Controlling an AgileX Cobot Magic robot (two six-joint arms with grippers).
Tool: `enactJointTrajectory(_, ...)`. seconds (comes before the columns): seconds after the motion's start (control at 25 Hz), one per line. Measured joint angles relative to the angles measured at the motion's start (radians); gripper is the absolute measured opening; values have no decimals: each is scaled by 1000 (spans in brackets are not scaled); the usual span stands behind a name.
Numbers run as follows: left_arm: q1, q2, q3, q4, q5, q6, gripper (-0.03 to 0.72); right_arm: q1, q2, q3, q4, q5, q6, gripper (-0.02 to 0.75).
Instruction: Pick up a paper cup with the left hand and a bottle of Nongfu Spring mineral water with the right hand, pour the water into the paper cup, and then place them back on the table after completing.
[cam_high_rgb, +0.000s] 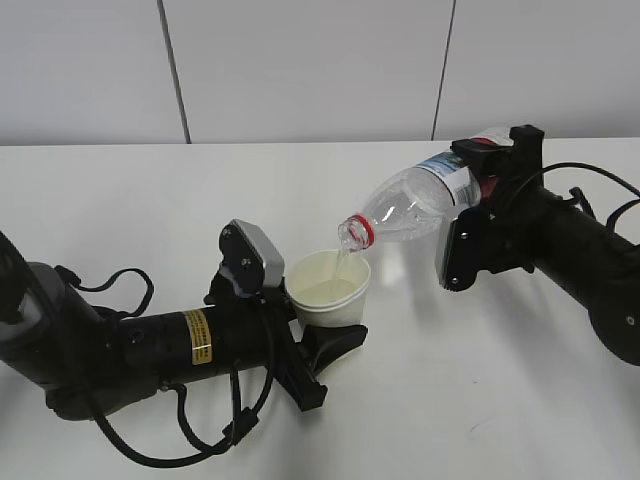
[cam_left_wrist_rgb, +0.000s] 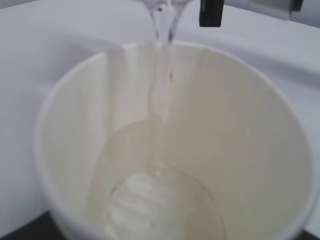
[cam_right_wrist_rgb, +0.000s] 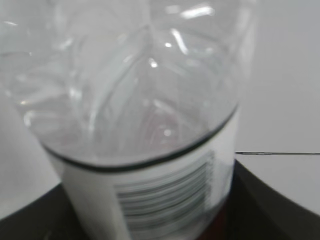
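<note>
Gripping the paper cup (cam_high_rgb: 328, 290) around its lower wall, the left hand (cam_high_rgb: 318, 338) holds it upright just above the white worktop (cam_high_rgb: 120, 200). The cup is small, plain white and tapered, with a rolled rim and a cream inside, and a shallow pool of clear water (cam_left_wrist_rgb: 160, 205) lies in its bottom. A thin stream of water falls from the bottle's mouth, which hangs directly above the cup's rim. Right of the cup, the clear ribbed bottle (cam_high_rgb: 415, 205), red-ringed at the neck, tilts neck-down, its labelled base clamped in the right hand (cam_high_rgb: 480, 200).
</note>
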Motion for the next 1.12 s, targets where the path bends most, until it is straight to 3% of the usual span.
enactJointTrajectory(0.76,0,0,0,-1,2,0,384,0,0,22,-2,-5,163,452)
enactJointTrajectory(1.12,0,0,0,-21,2,0,384,0,0,22,16,-5,523,452)
